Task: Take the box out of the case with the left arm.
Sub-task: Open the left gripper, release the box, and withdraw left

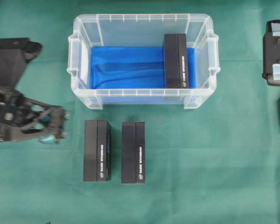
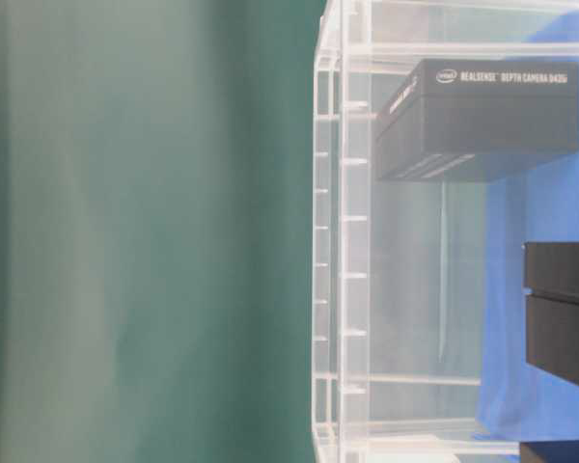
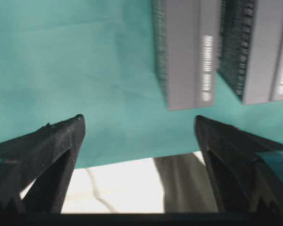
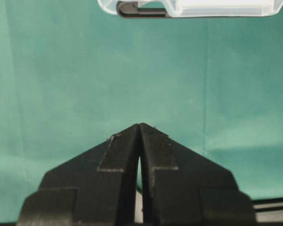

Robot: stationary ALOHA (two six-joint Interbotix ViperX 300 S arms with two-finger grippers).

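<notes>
Three black boxes [image 1: 176, 60], one clear case [image 1: 84, 95], two grippers [image 1: 56, 128]

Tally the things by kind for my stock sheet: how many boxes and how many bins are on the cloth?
Black boxes: 3 (one in the bin, two on the cloth)
Clear plastic bin: 1
Total: 4

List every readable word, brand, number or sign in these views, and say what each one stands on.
"intel REALSENSE DEPTH CAMERA D435": on the side of the black box in the case, read in the table-level view; the last digits are soft.
White print on the box in the case from overhead: too small to read.
White print on the left box on the cloth and the right box on the cloth: too small; blurred in the left wrist view.
Nothing else readable.
</notes>
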